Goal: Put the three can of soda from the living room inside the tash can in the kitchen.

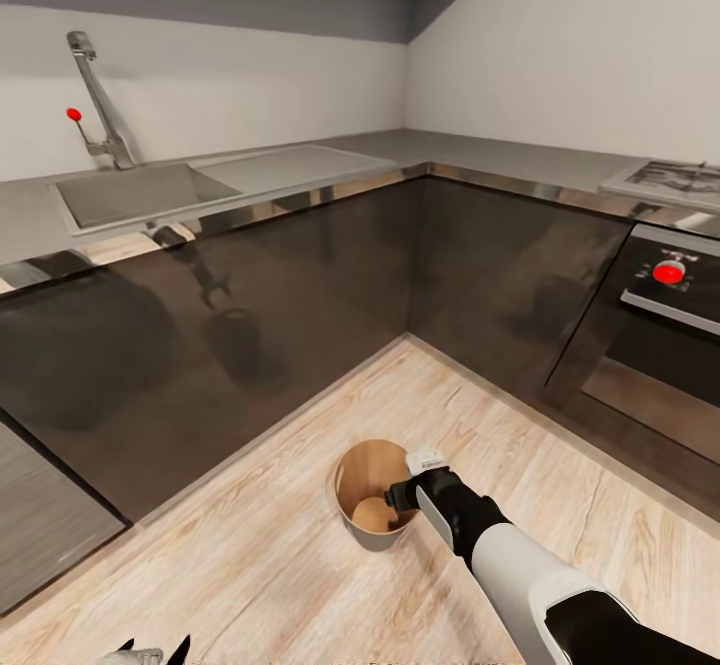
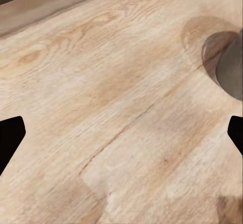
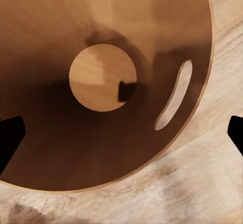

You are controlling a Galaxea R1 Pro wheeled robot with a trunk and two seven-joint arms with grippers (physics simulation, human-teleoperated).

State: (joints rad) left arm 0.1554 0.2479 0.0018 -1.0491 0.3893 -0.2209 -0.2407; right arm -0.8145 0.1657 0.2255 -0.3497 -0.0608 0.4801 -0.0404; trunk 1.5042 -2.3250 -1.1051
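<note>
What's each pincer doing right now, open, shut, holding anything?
Left pincer: open, nothing between its fingers, above bare wood floor.
Right pincer: open, empty, over the mouth of the bin.

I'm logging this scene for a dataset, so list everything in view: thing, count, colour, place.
trash can: one, grey outside, brown inside, on the floor in the cabinet corner; no can seen inside it in the right wrist view
floor: one, pale wood planks
cabinets: an L-shaped run, dark glossy fronts, along both walls
counter: one, grey, on top of the cabinets
sink: one, grey steel, set in the counter at the left
tap: one, steel, behind the sink, with a red knob
hob: one, steel, far right of the counter
oven: one, dark with a red dial, under the hob
right gripper: black and white, over the trash can rim, open
left gripper: dark fingertips at the bottom edge, open, over bare floor
</note>
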